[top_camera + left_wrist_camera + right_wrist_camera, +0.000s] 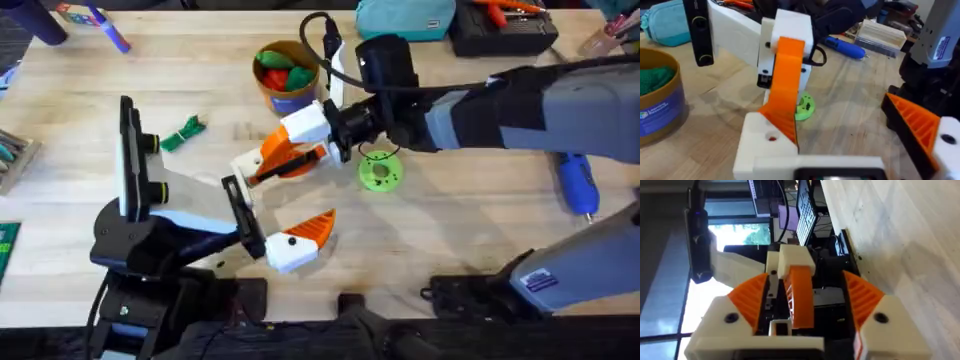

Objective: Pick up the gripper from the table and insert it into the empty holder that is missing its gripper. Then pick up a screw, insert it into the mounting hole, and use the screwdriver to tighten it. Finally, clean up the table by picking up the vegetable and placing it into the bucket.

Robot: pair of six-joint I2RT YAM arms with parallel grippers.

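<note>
The loose gripper [800,297], an orange ribbed finger, sits in the white holder [765,145] on my left gripper [305,195], beside a small mounting hole [771,138]. My right gripper [805,277] is turned on its side and straddles that finger with a gap on each side, open. The left gripper's own orange finger [917,125] stands well apart from it. The blue screwdriver [578,185] lies at the right. The dark-green vegetable [183,133] lies left of the tan bucket [262,88]. I cannot make out a screw.
A flat green disc with holes [380,172] lies just right of the grippers. The bucket holds red and green toy pieces [285,72]. A teal pouch [405,18] and a black case [503,30] sit along the far edge, a marker [108,28] at the far left.
</note>
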